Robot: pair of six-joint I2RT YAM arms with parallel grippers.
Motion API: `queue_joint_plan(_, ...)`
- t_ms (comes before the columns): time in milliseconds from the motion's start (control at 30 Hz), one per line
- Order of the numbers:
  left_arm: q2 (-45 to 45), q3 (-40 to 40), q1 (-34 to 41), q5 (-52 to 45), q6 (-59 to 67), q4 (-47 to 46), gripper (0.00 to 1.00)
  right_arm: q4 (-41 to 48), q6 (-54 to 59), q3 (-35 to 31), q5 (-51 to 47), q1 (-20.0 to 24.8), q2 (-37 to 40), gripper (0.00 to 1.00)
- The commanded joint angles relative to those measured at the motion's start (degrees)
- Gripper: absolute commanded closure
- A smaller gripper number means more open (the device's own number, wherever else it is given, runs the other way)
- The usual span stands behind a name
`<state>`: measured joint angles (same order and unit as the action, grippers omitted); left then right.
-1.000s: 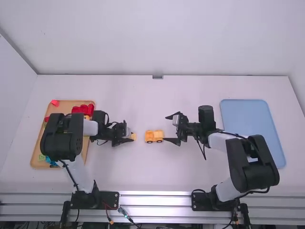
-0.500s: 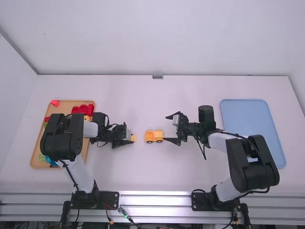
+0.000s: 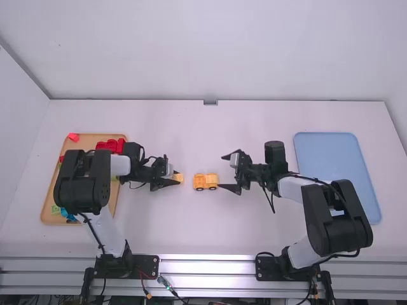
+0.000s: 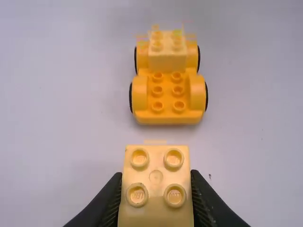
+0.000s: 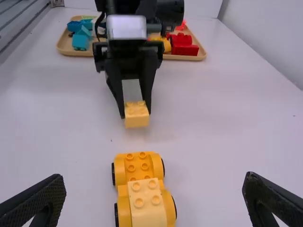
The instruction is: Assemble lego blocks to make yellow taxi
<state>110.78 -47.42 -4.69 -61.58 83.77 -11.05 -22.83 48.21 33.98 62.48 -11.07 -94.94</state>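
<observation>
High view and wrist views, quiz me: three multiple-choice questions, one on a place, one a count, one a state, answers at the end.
1. Where is the blue tray?
A) Between the arms
B) On the left arm's side
C) On the right arm's side

2. How many studs top the block in the left gripper?
A) Two
B) Four
C) Six

3. How is the right gripper?
A) Open
B) Shut on a block
C) Shut on nothing

1 C: the high view shows it there.
2 B: the left wrist view shows two rows of two.
3 A: its fingers stand wide apart.
</observation>
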Motion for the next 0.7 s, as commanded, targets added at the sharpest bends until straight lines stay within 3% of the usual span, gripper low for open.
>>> queue_joint_plan(0,0.6,-1.8,0.4,-5.0,0.0,-2.0,0.80,1.1,-0.1,-0.6,-2.2,0.1,-0.3,0.01)
queue_joint_plan(33,0.6,-2.6,1.0,-5.3,0.0,-3.0,0.85,1.8,-0.1,-0.6,-2.6,0.1,-0.3,0.01)
queue_joint_plan(267,0.6,-3.9,5.5,-4.9,0.0,-3.4,0.84,5.5,7.8,-0.6,-1.6,0.1,-2.2,0.01)
queue_joint_plan(533,0.6,-4.8,10.8,-2.2,-0.2,-3.3,0.83,-9.4,2.1,-0.5,1.6,0.1,-13.9,0.01)
queue_joint_plan(667,0.6,-4.6,13.0,0.0,-6.1,0.4,0.85,-16.6,1.0,-0.5,4.0,0.1,-18.8,0.01)
